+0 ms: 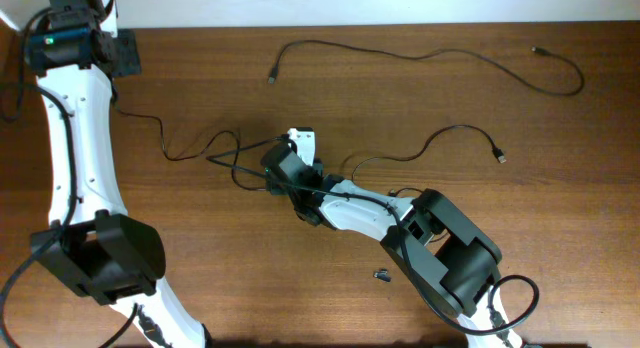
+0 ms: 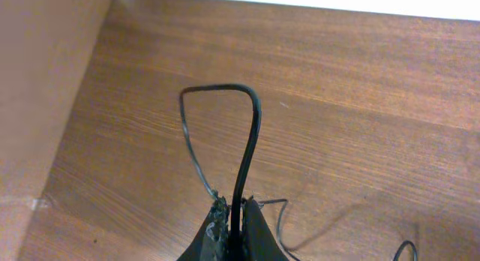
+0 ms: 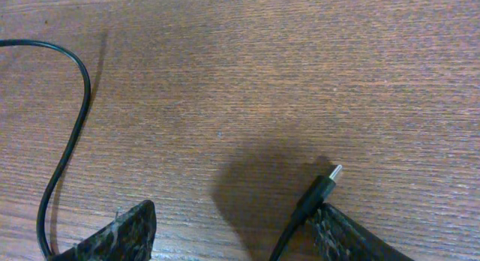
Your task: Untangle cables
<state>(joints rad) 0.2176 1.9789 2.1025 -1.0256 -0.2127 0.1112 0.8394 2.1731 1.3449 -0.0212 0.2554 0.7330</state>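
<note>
Sprawling black cables (image 3: 315, 195) on grained wooden tabletop (image 1: 560, 188)

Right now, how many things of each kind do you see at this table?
Robot arms: 2, the left arm and the right arm.
Thin black cables: 3 that I can trace. One lies apart at the far side and two cross mid-table, where the tangle may hide more.
Small dark loose piece: 1.
Total: 6.
</note>
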